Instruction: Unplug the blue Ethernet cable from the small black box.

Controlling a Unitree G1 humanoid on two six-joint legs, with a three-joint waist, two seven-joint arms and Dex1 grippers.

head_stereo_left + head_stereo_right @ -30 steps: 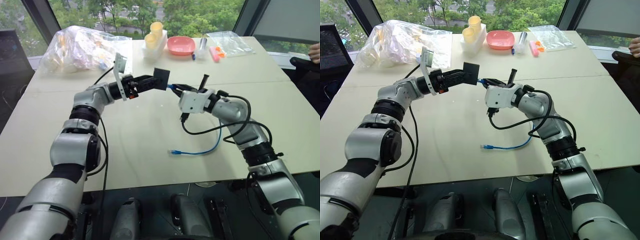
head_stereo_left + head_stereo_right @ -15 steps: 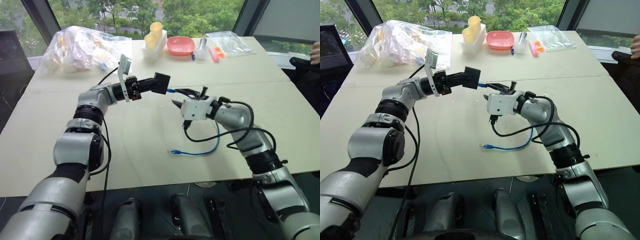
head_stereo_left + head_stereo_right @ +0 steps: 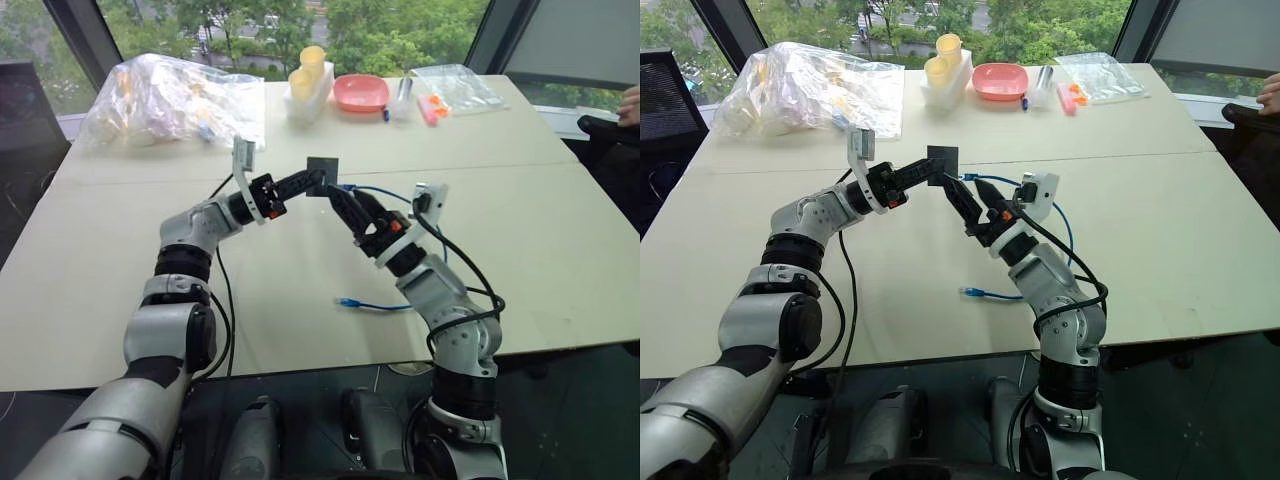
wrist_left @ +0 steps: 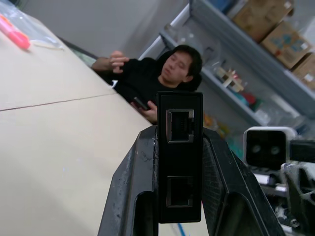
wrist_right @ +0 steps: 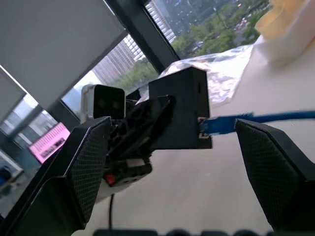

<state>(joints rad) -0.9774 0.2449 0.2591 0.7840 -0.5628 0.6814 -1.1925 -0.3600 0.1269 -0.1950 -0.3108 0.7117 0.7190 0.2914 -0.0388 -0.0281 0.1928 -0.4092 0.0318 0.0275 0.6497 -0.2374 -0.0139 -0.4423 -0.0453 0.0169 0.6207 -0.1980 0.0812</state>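
My left gripper (image 3: 303, 181) is shut on the small black box (image 3: 322, 169) and holds it above the middle of the table. In the left wrist view the box (image 4: 179, 147) stands clamped between both fingers, with two empty ports facing the camera. The blue Ethernet cable (image 3: 1067, 218) runs from the box's side, arcs right and down, and ends in a free plug (image 3: 347, 301) lying on the table. The right wrist view shows the cable (image 5: 266, 118) still seated in the box (image 5: 179, 105). My right gripper (image 3: 352, 207) is open just below and right of the box, holding nothing.
At the table's far side lie a crumpled clear plastic bag (image 3: 165, 95), yellow cups in a white holder (image 3: 308, 75), a pink bowl (image 3: 362, 92) and a clear pouch (image 3: 458, 85). A person's hand (image 3: 630, 103) rests at the right edge; a seated person (image 4: 170, 73) is behind the table.
My right gripper opened and let go of the cable near the box, and its arm swung round to point up at the box. The left gripper dropped slightly with the box.
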